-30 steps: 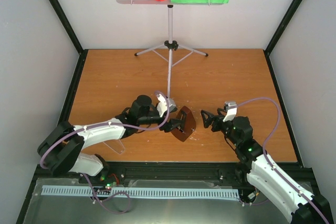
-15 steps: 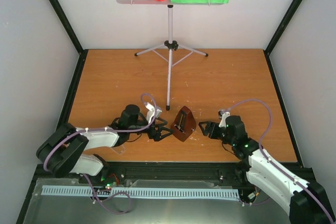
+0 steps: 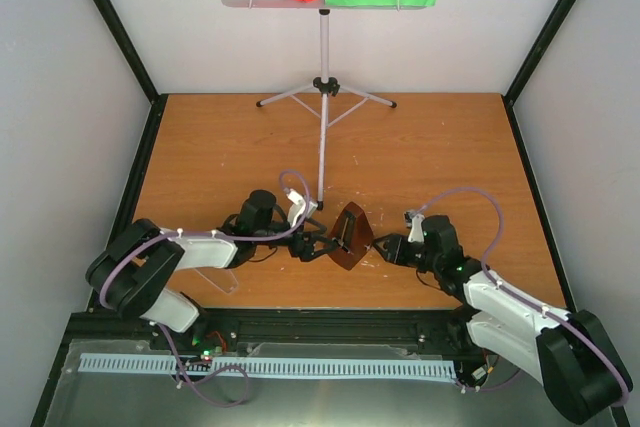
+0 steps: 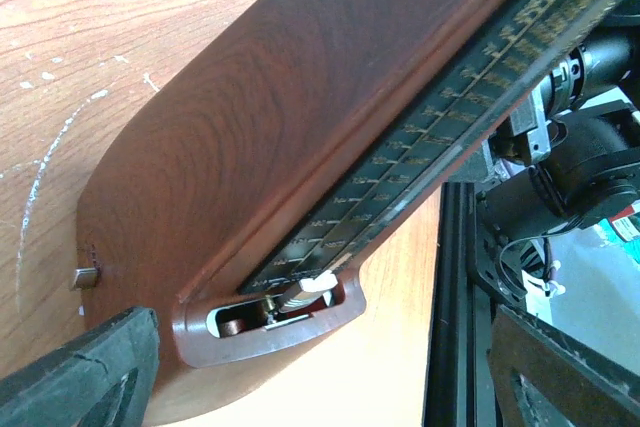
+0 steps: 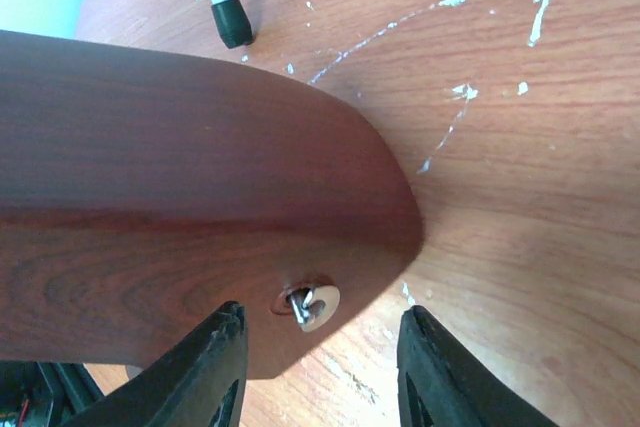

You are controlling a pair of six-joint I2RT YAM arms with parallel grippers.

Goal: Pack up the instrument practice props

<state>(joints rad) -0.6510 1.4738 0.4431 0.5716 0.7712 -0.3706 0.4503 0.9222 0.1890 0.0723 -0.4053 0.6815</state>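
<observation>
Left hand [image 3: 316,245] and right hand [image 3: 386,251] both at metronome [image 3: 350,234]; left is spread apart, right is closing by key [image 5: 308,307].

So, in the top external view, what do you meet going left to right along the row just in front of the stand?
left gripper → dark-brown metronome → right gripper

The top camera is looking down from high behind the near edge over the whole orange-brown wooden table [image 3: 420,157]. Both wrist cameras are sitting very close on opposite sides of the dark-brown wooden pyramid metronome [image 4: 300,117], shared by all views.
</observation>
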